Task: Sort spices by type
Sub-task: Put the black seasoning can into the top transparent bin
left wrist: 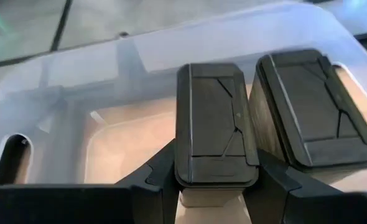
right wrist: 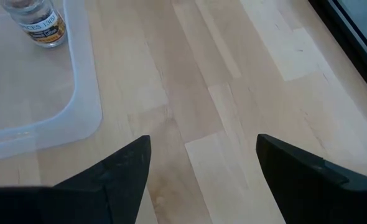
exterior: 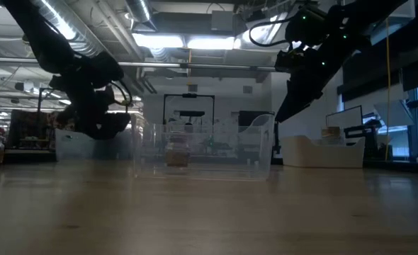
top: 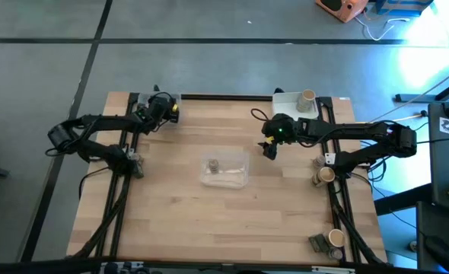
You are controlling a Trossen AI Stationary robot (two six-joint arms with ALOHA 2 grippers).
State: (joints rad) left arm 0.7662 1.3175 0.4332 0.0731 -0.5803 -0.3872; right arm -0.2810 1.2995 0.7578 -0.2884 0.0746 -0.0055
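The left gripper clamps a dark blocky spice inside a clear tray, touching a second one, while the right gripper hangs wide open and empty beside the middle tray.

Wooden table, clear plastic tray at its centre, white tray (far right corner), grey floor

Dark blocky spices upright, side by side

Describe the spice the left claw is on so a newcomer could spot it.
Go to the clear tray at the table's far left corner. The left claw grips a dark blocky container there; a second dark block stands beside it, ungripped.
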